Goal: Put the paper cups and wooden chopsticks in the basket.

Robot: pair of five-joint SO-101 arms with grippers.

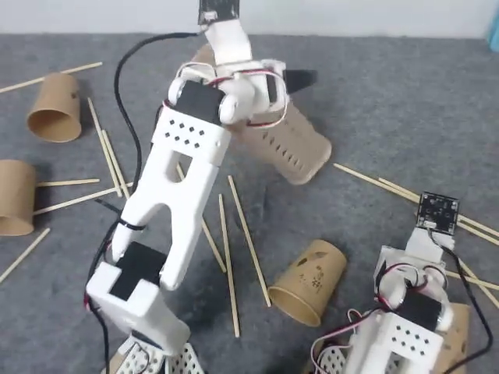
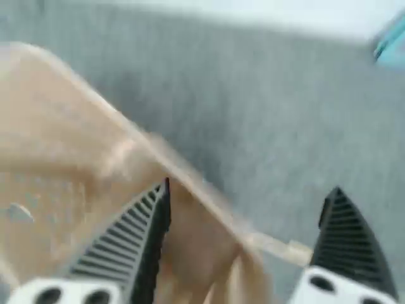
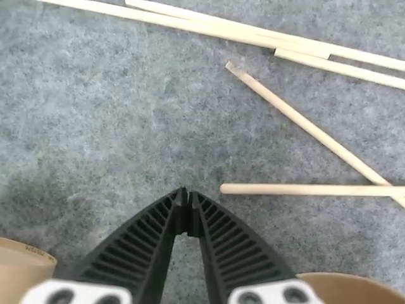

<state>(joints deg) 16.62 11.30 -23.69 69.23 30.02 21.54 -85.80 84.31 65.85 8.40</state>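
At least four brown paper cups lie loose on the tabletop: a tipped cup [image 1: 310, 282] near the middle front, a second cup [image 1: 54, 111] on its side at the far left, a third cup [image 1: 15, 199] at the left edge, and a fourth at the front right, partly hidden by the right arm; thin pale wooden chopsticks [image 1: 228, 253] are strewn singly and in pairs between and around them. The tan perforated plastic basket [image 1: 292, 148] sits beyond them, tilted with its mouth towards the left arm [image 1: 183, 179]; I cannot tell whether anything is inside it. That arm's jaws are spread, one inside the basket's rim and one outside, with the thin wall passing between them but not pinched. The right arm [image 1: 405, 327] is at the front right, its jaws pressed together and empty above bare felt, with a few chopsticks lying just beyond the tips.

The likeliest trouble is the basket: it looks tall and light, so a grip on one edge of the rim could swing it, tip it flat or spill it; the round sticks could also roll away, or slip from a pinch, on the flat felt.

The tabletop is covered in grey felt; behind it runs a pale wall, with a teal object [image 1: 494, 31] at the far right edge.
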